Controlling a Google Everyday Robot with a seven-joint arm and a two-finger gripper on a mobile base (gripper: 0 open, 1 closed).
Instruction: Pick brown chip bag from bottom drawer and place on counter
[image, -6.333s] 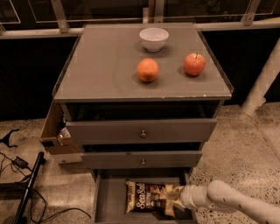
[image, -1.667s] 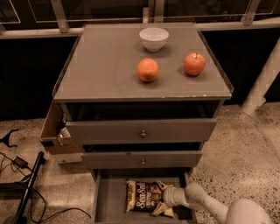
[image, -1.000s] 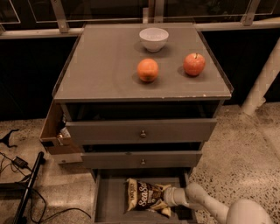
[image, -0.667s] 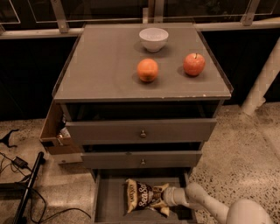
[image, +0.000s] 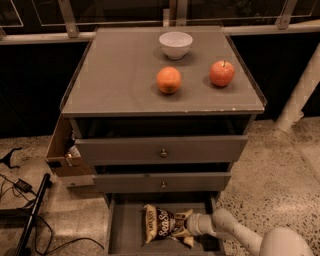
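The brown chip bag (image: 161, 222) with white "Sea Salt" lettering lies in the open bottom drawer (image: 126, 231), slightly tilted. My gripper (image: 187, 226) reaches in from the lower right on a white arm and sits at the bag's right end, shut on its cream-tan edge. The counter (image: 120, 75) is the grey cabinet top above.
On the counter stand a white bowl (image: 175, 44), an orange (image: 169, 80) and a red apple (image: 222, 73). Two knobbed drawers (image: 161, 151) are above the bottom one. A cardboard box (image: 62, 152) stands at the cabinet's left. Cables (image: 22, 186) lie on the floor at left.
The bag has shifted and tilted slightly in the drawer, its right end bunched at my gripper. The arm has stayed at the right side of the drawer.
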